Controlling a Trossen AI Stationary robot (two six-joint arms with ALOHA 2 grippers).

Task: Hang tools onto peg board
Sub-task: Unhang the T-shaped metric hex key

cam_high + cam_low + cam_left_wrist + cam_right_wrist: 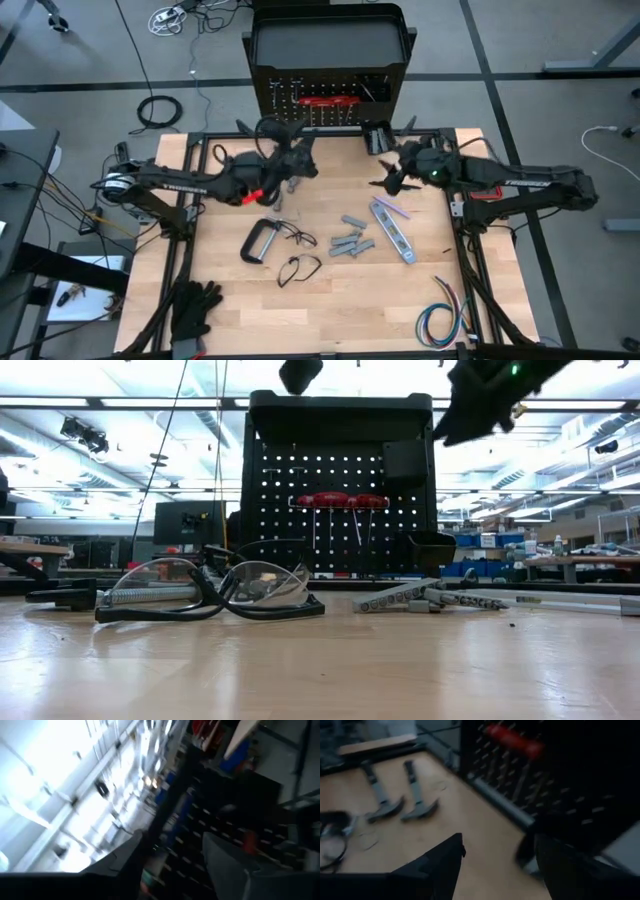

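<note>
My right end effector (392,180) hung above the surface just in front of the peg board (330,100), its fingers (437,865) apart with nothing between them. My left end effector (290,165) sat near the board's other side, over the two hammers (402,795); whether its fingers were parted or holding anything I could not tell. The risk, as I judged it, was crowding: both arms worked close to the board, and a swing toward the hooks could knock the red-handled tools (340,501) already hanging. The C-clamp (258,241), grey metal pieces (351,240) and flat bar (392,230) lay nearer the front of the surface, near safety glasses (210,585) that a careless reach could drag.
</note>
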